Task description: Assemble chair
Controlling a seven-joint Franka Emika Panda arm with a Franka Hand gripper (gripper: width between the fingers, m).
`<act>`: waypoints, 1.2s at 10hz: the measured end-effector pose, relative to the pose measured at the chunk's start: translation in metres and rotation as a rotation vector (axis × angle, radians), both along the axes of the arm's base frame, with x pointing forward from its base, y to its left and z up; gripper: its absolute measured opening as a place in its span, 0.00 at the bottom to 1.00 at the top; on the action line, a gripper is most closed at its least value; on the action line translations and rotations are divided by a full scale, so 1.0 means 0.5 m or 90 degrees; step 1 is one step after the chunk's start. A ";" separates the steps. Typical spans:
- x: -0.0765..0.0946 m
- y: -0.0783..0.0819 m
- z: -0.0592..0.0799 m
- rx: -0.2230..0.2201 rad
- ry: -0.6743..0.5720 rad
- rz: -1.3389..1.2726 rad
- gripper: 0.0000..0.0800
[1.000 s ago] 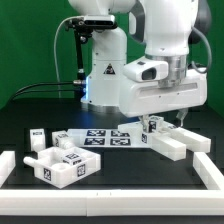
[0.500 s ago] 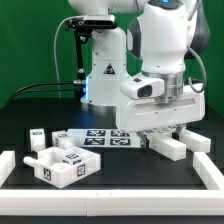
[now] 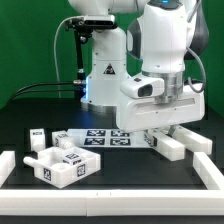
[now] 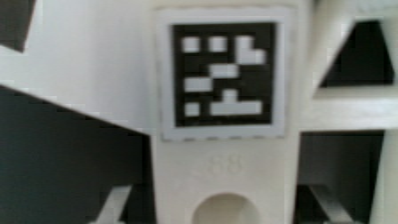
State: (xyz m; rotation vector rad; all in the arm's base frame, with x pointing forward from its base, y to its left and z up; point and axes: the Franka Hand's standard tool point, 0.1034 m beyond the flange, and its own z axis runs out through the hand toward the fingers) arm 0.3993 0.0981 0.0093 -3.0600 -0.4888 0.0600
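My gripper (image 3: 153, 131) is low over the white chair parts (image 3: 178, 144) on the black table at the exterior view's right; one finger shows below the hand's housing there. In the wrist view a white chair part with a black-and-white tag (image 4: 222, 75) and a rounded notch at its end fills the picture. It lies between my fingers (image 4: 118, 200), with a dark gap on each side. The gripper (image 4: 221, 205) is open around it and does not touch it.
The marker board (image 3: 100, 138) lies mid-table. A cluster of white chair parts (image 3: 65, 165) sits at the exterior view's left front, with a small tagged piece (image 3: 38, 138) behind it. White rails (image 3: 215, 170) border the work area. The robot base (image 3: 100, 75) stands behind.
The arm has come down onto the right-hand parts; over the last half second it has barely moved.
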 end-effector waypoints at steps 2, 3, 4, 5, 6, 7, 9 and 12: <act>0.037 0.014 0.008 0.001 0.003 -0.053 0.35; 0.037 0.018 0.007 0.000 0.002 -0.084 0.35; 0.031 0.015 0.000 -0.002 0.008 -0.107 0.35; 0.032 0.013 -0.003 -0.001 0.006 -0.115 0.35; 0.034 0.013 -0.004 0.001 -0.001 -0.116 0.35; 0.034 0.014 -0.004 0.001 -0.003 -0.116 0.35; 0.034 0.014 -0.004 0.001 -0.003 -0.116 0.35; 0.037 0.012 0.010 0.003 -0.005 -0.103 0.77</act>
